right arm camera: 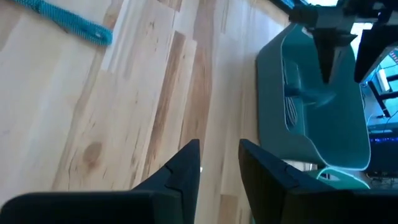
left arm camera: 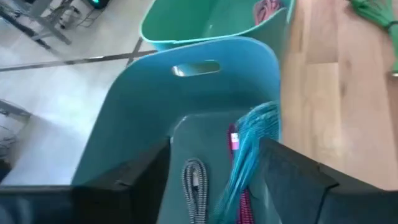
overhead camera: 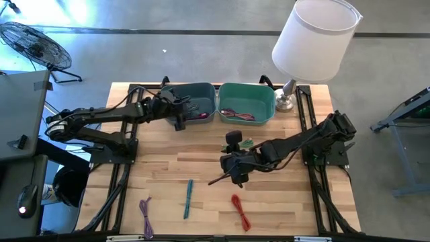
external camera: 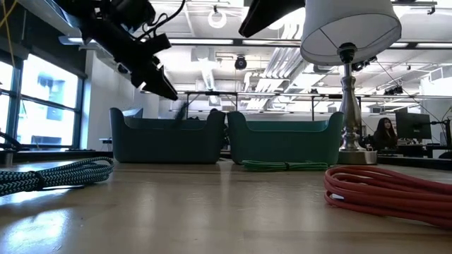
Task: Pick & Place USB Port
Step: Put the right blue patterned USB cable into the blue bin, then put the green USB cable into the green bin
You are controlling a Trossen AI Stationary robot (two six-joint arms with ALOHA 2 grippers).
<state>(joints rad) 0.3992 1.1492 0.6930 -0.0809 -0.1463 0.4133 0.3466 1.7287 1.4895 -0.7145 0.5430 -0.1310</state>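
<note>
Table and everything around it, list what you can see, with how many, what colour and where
Bins: 2, a blue one and a green one, side by side at the table's far edge.
Cables in the blue bin: several, light blue, pink and grey-white.
Cable in the green bin: 1, pink.
Cables on the table: purple, teal and red along the near edge, green by the green bin.
Lamp: 1, white shade, far right corner.
Fan: 1, on the floor, far left.
Left gripper: over the blue bin, open.
Right gripper: over mid-table, slightly open, empty.
</note>
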